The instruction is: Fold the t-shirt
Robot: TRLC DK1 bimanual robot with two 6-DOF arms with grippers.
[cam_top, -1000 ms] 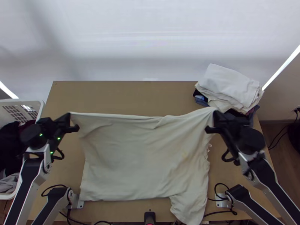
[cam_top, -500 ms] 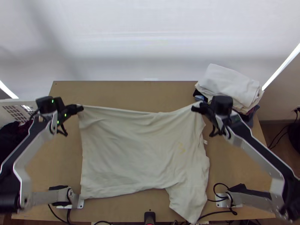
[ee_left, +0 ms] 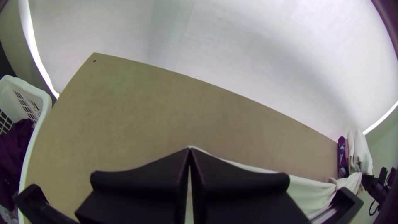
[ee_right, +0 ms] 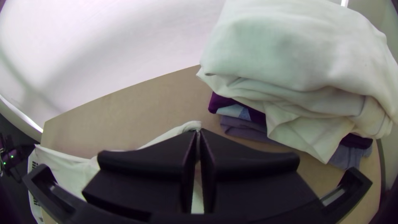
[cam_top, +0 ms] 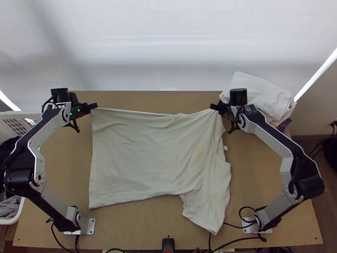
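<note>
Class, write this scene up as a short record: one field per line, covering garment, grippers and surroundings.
garment: white T-shirt, spread, slightly wrinkled
yellow mark: on the shirt
left gripper: shut on the shirt's far left corner
right gripper: shut on its far right corner
clothes pile: table's far right corner, white cloth on top
basket: beside table's left edge, holding clothes

Clothes pile (cam_top: pixel 260 93) beside right gripper (cam_top: pixel 212 106), contact unclear
</note>
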